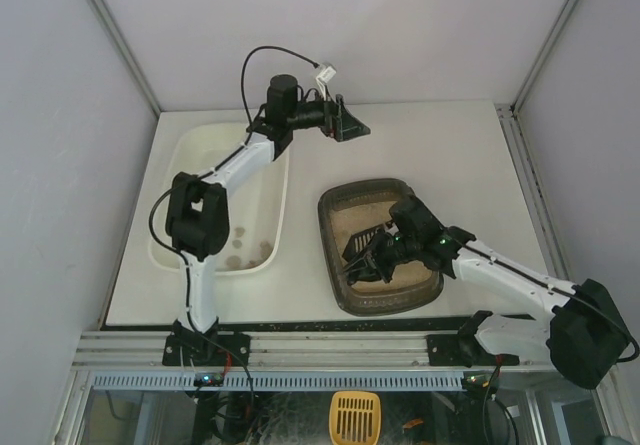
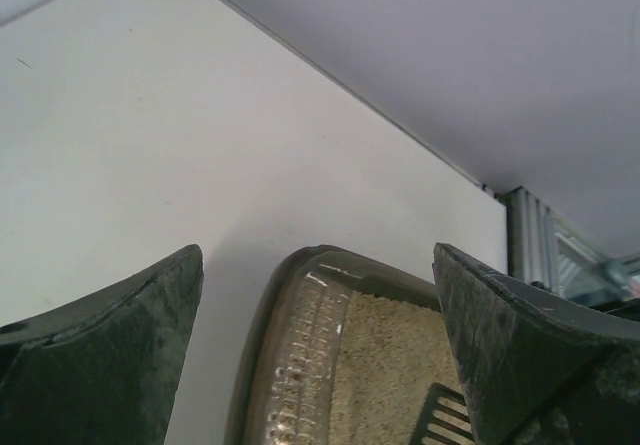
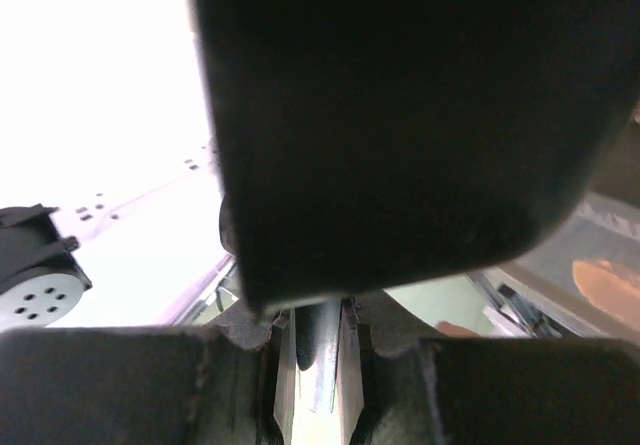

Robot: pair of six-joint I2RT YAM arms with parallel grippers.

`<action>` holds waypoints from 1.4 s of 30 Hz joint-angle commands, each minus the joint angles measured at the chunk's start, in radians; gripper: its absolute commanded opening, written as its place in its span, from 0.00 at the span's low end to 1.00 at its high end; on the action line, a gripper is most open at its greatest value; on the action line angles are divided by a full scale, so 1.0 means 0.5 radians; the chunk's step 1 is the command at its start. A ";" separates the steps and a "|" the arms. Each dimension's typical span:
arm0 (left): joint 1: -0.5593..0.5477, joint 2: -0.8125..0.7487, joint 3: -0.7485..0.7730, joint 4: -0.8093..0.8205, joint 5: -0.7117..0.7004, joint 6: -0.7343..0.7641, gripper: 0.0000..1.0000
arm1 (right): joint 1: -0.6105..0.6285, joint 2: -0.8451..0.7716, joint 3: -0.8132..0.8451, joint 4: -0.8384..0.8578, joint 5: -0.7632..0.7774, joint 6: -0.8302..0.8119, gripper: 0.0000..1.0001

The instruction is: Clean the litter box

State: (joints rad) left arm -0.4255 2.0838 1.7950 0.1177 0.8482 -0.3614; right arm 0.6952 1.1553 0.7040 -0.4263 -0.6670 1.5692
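Observation:
The litter box (image 1: 382,293), a dark tray of beige litter, lies right of the table's middle. My right gripper (image 1: 375,257) reaches into it from the right, shut on the handle of a black slotted scoop (image 1: 361,239) that hangs over the litter. In the right wrist view the scoop (image 3: 400,115) fills the upper frame, its handle clamped in the right gripper (image 3: 318,365). My left gripper (image 1: 350,125) hangs open and empty above the table's back. In the left wrist view the left gripper (image 2: 318,255) frames the litter box rim (image 2: 290,365) and a corner of the scoop (image 2: 445,420).
A larger white tray (image 1: 180,155) with brown clumps at its near end sits to the left, under the left arm. White walls close in the table on three sides. A yellow slotted scoop (image 1: 355,417) lies below the table's front rail.

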 commanded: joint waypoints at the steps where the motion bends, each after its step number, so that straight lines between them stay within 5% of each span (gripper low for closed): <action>1: 0.008 0.027 -0.097 0.486 0.104 -0.425 1.00 | -0.081 -0.016 -0.080 0.539 0.100 0.232 0.00; 7: 0.039 0.060 -0.251 0.847 0.207 -0.818 1.00 | -0.095 0.204 -0.102 0.737 0.036 0.225 0.00; 13: 0.079 0.091 -0.585 1.629 0.275 -1.476 1.00 | -0.097 0.416 -0.177 1.066 -0.069 0.328 0.00; 17: 0.103 0.067 -0.745 1.794 0.248 -1.575 1.00 | -0.124 0.491 -0.184 1.094 -0.087 0.274 0.00; 26: 0.106 0.018 -0.785 1.340 0.174 -1.305 1.00 | -0.168 0.704 -0.334 1.448 -0.156 0.295 0.00; 42: 0.092 -0.155 -0.847 0.781 0.088 -0.823 1.00 | -0.339 0.862 -0.403 1.302 -0.160 -0.147 0.00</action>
State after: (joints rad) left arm -0.3744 2.0945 1.4025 0.5419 0.8997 -0.8433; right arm 0.5400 1.5490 0.5426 0.3676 -0.8310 1.6314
